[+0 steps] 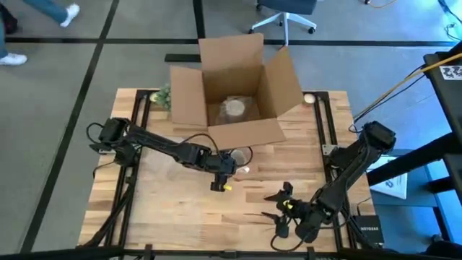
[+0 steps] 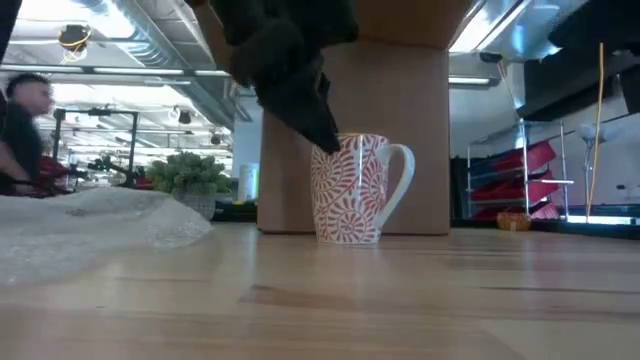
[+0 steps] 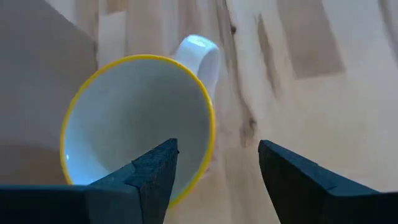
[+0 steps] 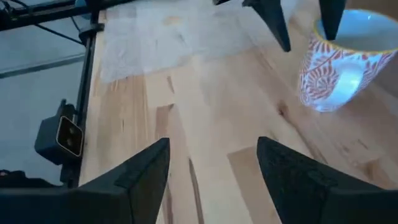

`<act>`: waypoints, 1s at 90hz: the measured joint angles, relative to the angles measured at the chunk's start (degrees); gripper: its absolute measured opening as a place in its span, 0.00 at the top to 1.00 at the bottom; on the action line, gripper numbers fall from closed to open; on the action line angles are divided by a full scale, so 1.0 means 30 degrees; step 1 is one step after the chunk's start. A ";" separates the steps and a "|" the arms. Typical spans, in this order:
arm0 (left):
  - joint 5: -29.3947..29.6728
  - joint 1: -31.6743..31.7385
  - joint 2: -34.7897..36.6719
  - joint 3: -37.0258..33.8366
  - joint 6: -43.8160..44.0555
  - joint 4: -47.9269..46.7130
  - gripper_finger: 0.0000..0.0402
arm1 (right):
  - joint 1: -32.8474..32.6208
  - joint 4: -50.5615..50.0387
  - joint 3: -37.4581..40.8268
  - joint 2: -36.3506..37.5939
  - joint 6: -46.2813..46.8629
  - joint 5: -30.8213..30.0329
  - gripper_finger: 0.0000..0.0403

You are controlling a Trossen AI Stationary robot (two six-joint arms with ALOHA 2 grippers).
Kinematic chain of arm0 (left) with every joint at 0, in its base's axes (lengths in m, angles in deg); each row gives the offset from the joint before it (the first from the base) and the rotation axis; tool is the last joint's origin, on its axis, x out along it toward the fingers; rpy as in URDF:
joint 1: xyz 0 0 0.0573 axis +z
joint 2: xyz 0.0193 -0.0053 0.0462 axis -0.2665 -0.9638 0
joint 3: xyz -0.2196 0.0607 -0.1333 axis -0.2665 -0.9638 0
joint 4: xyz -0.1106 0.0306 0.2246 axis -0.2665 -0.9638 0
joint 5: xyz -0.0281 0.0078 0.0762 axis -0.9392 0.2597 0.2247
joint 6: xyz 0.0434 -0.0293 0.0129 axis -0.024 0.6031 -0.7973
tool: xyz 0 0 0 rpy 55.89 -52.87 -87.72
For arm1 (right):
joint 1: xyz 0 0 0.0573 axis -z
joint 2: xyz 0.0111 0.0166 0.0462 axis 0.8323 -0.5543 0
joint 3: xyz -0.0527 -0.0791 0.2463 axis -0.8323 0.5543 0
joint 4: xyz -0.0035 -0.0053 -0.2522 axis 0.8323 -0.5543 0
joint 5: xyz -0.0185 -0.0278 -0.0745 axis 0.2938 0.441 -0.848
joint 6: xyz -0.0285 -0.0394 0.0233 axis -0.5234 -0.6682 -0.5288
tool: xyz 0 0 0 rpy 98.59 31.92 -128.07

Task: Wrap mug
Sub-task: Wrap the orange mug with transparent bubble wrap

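Straddling the rim of the mug, the left gripper stood over the cup with its fingers spread, one tip inside the bowl and one outside the wall on the handle side, not yet closed on anything. The mug, white with a red pattern and a yellow rim, stood upright on the table just in front of the box.

Nearest the front edge, well short of the mug and to its right, the right gripper waited low over the boards, its fingers likewise apart and empty; the right wrist view showed the mug ahead of it with the left arm's fingertips at its rim.

To the mug's left a sheet of bubble wrap lay flat on the wood, apart from the cup. By the look of it the step in hand was the first pick: the mug had to be gripped and carried onto the sheet before any wrapping could start. The next move appeared to call for closing on the wall squarely, then lifting without tipping the cup.

Behind the mug the box stood open, flaps up, with a pale bundle inside. A small plant sat beside the box's left flap. Beyond the table a person stood in the room.

The count: one mug, one sheet, one box, one plant, two arms.
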 joint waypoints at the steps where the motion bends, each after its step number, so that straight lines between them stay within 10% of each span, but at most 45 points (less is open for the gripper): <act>1: -0.0050 0.0032 -0.0039 0.0008 -0.0067 0.0002 0.48 | 0.0000 -0.0019 0.0000 -0.0034 0.0005 0.0000 0.44; 20: -0.0613 0.0237 -0.0927 -0.0025 -0.0306 -0.0283 0.54 | 0.0000 0.0274 0.0000 -0.0153 -0.0114 -0.0281 0.44; 49: -0.0726 -0.0036 -0.0890 -0.0017 0.0994 -0.0659 0.96 | 0.0000 0.0181 -0.0007 -0.0153 -0.0219 -0.0561 0.44; 90: 0.0948 -0.5367 0.0226 0.4453 0.9211 -0.9883 0.99 | 0.0997 0.1963 -0.0015 -0.1017 -0.1771 0.0364 0.44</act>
